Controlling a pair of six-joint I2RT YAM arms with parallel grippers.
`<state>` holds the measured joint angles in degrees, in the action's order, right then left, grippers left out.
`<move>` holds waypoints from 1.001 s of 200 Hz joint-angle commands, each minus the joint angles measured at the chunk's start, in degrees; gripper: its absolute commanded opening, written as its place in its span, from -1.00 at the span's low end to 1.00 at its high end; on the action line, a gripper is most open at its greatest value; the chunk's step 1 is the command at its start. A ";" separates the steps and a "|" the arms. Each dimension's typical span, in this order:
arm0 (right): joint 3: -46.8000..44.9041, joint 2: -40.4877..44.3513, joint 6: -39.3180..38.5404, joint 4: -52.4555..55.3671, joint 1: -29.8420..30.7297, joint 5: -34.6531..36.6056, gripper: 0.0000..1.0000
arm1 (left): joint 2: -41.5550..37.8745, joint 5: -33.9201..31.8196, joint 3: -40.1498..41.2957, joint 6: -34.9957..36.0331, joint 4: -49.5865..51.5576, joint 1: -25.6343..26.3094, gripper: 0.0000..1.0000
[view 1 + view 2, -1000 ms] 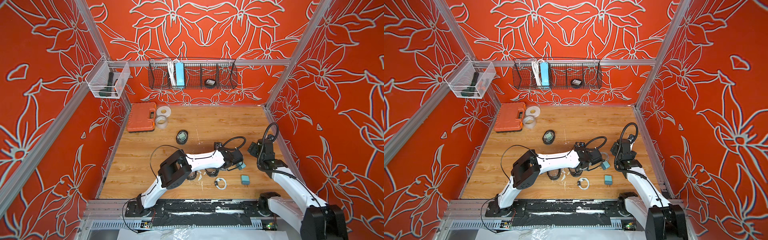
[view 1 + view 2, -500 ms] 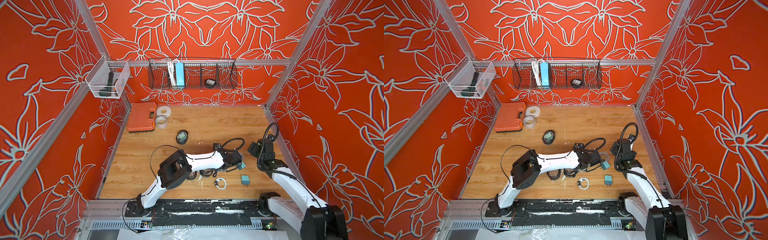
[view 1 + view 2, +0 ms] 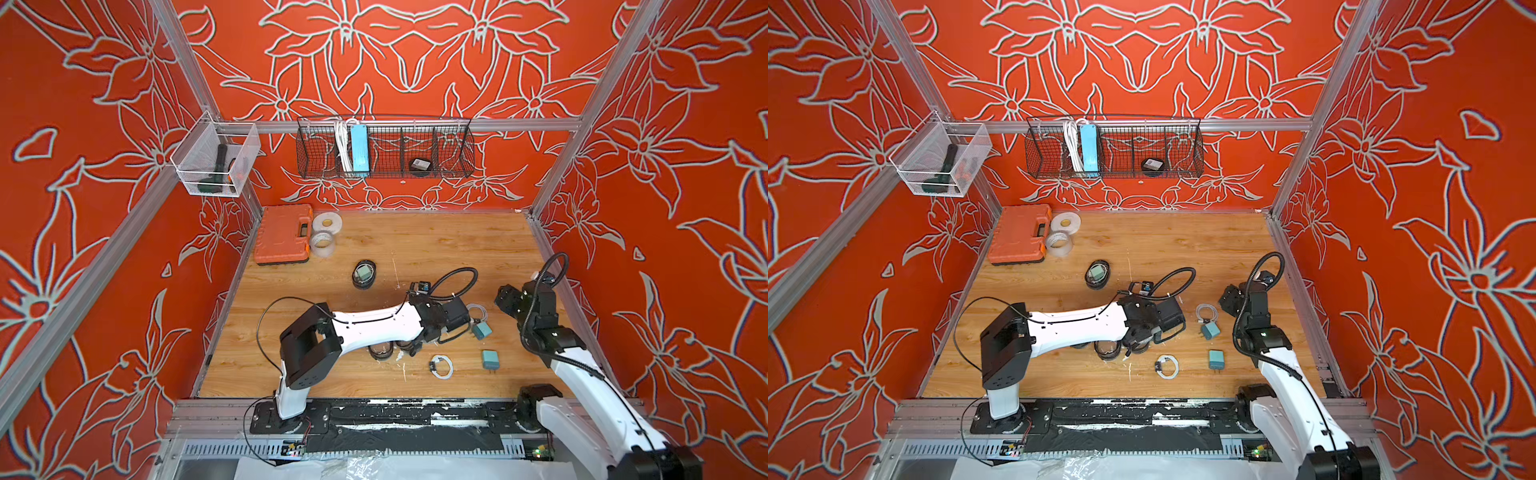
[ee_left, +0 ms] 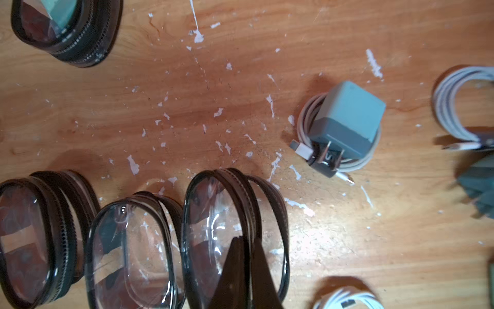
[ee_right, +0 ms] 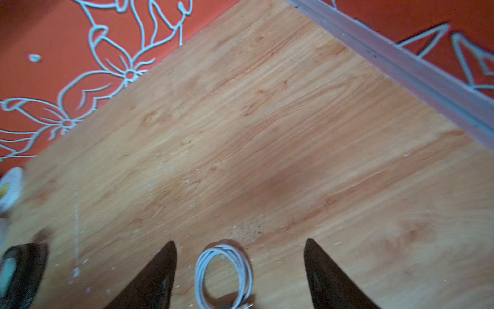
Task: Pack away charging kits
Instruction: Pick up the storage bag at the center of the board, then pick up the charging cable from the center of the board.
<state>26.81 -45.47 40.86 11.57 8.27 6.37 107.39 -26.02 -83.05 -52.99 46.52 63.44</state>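
Three clear black-rimmed oval cases point(image 4: 128, 248) stand side by side, and my left gripper point(image 4: 247, 240) is shut on the rim of the end case point(image 4: 213, 214). Beside them a teal cube adapter point(image 4: 350, 117) sits on its coiled white cable. In both top views the left gripper point(image 3: 415, 345) point(image 3: 1133, 345) points down at the cases. Another adapter point(image 3: 482, 330) with a cable point(image 3: 478, 311), a loose adapter point(image 3: 490, 359) and a cable coil point(image 3: 441, 366) lie to the right. My right gripper point(image 5: 239, 240) point(image 3: 505, 301) hangs open above a white cable coil point(image 5: 223, 273).
A fourth case point(image 3: 364, 274) with a teal adapter inside stands farther back. An orange tool case point(image 3: 283, 232) and two tape rolls point(image 3: 324, 232) sit at the back left. On the back wall a wire basket point(image 3: 453, 158) holds a blue power strip point(image 3: 359, 147).
My left gripper has shut on the end case's rim. The right gripper's jaws have come in a little but stay open.
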 commanded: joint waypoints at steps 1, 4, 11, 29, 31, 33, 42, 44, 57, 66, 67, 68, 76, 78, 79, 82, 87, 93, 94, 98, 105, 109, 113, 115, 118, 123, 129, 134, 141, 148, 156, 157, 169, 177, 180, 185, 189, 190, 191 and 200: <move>-0.86 4.58 8.01 6.12 1.78 -6.97 0.46 | -2.54 0.05 2.86 2.92 -3.89 -0.15 -1.00; -0.81 5.43 8.46 6.97 2.08 -7.35 0.45 | -2.87 0.23 3.34 3.24 -4.41 -0.23 -1.00; -0.94 7.53 9.77 8.40 3.24 -8.16 0.44 | -3.67 0.35 4.40 3.66 -5.50 -0.45 -1.00; -1.04 12.16 12.80 12.08 8.46 -7.81 0.31 | -5.26 -0.08 5.90 4.27 -6.29 -1.52 -1.00; -1.05 12.47 13.12 12.36 9.31 -7.57 0.30 | -5.48 -0.08 6.01 4.38 -6.41 -1.75 -1.00; -1.08 12.90 13.28 12.76 10.25 -7.20 0.30 | -5.63 -0.10 6.15 4.50 -6.43 -1.92 -1.00; -0.57 13.61 14.07 14.86 14.35 -5.60 0.28 | -6.55 0.22 6.67 5.18 -6.70 -2.71 -1.00; -0.32 13.53 14.16 15.40 15.27 -5.23 0.28 | -6.73 0.32 6.84 5.36 -6.88 -2.86 -1.00; 1.46 12.03 14.19 17.91 20.62 -4.30 0.25 | -8.50 0.98 8.45 6.88 -8.79 -3.92 -1.00; 2.98 9.64 13.67 19.46 24.53 -3.58 0.21 | -10.00 1.67 9.90 7.98 -10.32 -4.67 -1.00; 3.16 9.32 13.61 19.59 24.96 -3.53 0.21 | -10.22 1.72 10.09 8.07 -10.53 -4.79 -1.00; 3.25 9.03 13.58 19.74 25.35 -3.45 0.20 | -10.42 1.78 10.27 8.21 -10.73 -4.85 -1.00; 4.50 6.56 12.96 20.78 28.42 -2.93 0.18 | -11.84 2.14 11.68 8.96 -12.09 -5.43 -1.00; 4.75 5.86 12.69 21.01 29.16 -2.79 0.17 | -12.31 2.17 11.99 9.13 -12.43 -5.54 -1.00; 4.88 5.54 12.59 21.02 29.56 -2.69 0.17 | -12.53 2.23 12.18 9.22 -12.60 -5.62 -1.00; 5.20 4.53 12.19 21.16 30.66 -2.49 0.17 | -13.07 2.27 12.71 9.41 -13.19 -5.87 -1.00; 5.82 2.89 11.69 21.69 32.44 -2.07 0.16 | -14.12 2.44 13.65 9.82 -14.02 -6.23 -1.00; 6.52 1.21 11.22 22.27 34.39 -1.29 0.14 | -15.27 2.74 14.82 10.36 -15.23 -6.68 -1.00; 6.60 0.76 11.15 22.31 34.81 -1.15 0.14 | -15.41 2.78 15.01 10.45 -15.41 -6.76 -1.00; 6.99 -0.60 10.81 22.36 36.25 -0.65 0.14 | -16.13 3.09 15.74 10.95 -16.27 -7.10 -1.00; 7.96 -2.74 10.30 22.80 38.88 0.68 0.12 | -17.31 3.59 16.95 11.68 -17.52 -7.72 -1.00; 8.47 -4.07 10.15 23.34 40.14 1.63 0.11 | -17.84 3.89 17.48 11.96 -18.02 -8.15 -1.00; 8.88 -5.30 10.08 23.84 41.79 2.85 0.11 | -18.36 4.21 18.05 12.09 -18.30 -8.57 -1.00; 9.05 -5.94 10.00 23.95 42.41 3.45 0.10 | -18.67 4.29 18.26 12.16 -18.44 -8.77 -1.00; 9.32 -6.86 9.77 24.17 43.68 4.14 0.10 | -19.04 4.45 18.61 12.20 -18.56 -9.08 -1.00; 9.63 -8.38 9.49 24.39 45.25 5.04 0.10 | -19.58 4.70 19.04 12.20 -18.73 -9.50 -1.00; 9.86 -10.15 9.23 24.95 46.64 5.79 0.07 | -20.22 4.92 19.59 12.36 -19.04 -9.88 -1.00; 9.78 -11.41 8.96 25.19 47.47 6.21 0.04 | -20.87 5.01 20.03 12.59 -19.45 -10.04 -1.00; 9.40 -12.80 8.28 25.29 48.28 6.52 0.00 | -21.74 5.23 20.60 13.18 -20.40 -10.09 -1.00; 9.04 -13.75 8.00 25.87 48.58 6.98 -0.05 | -22.54 5.57 21.28 13.79 -21.48 -10.09 -1.00; 8.44 -13.97 7.78 26.59 48.83 7.58 -0.09 | -23.30 6.10 22.05 14.58 -22.75 -10.09 -1.00; 8.40 -13.96 7.76 26.67 48.84 7.59 -0.10 | -23.38 6.17 22.14 14.63 -22.90 -10.13 -1.00; 7.18 -12.96 7.93 27.37 49.15 7.63 -0.14 | -23.89 6.22 22.75 15.26 -23.84 -10.09 -1.00; 6.19 -11.77 8.23 27.61 49.69 7.47 -0.14 | -23.91 5.77 22.84 15.29 -23.77 -10.16 -1.00; 5.88 -11.32 8.24 27.59 49.92 7.29 -0.14 | -23.83 5.60 22.84 15.27 -23.69 -10.18 -1.00; 5.23 -10.72 8.35 27.54 50.31 6.91 -0.14 | -23.82 5.43 22.90 15.22 -23.67 -10.18 -1.00; 4.81 -10.34 8.53 27.62 50.62 6.50 -0.14 | -23.73 5.22 22.93 15.28 -23.67 -10.18 -1.00; 4.74 -10.29 8.58 27.67 50.66 6.35 -0.14 | -23.77 5.16 22.97 15.28 -23.67 -10.18 -1.00; 4.61 -10.23 8.69 27.69 50.77 6.27 -0.14 | -23.79 5.13 22.99 15.24 -23.67 -10.18 -1.00; 3.74 -9.84 8.88 27.40 51.47 5.01 -0.13 | -23.82 4.86 23.18 15.12 -23.76 -10.34 -1.00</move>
<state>32.77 -57.17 48.97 36.34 57.98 10.76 84.60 -20.53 -60.49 -39.05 24.51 53.30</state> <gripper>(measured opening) 0.431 0.050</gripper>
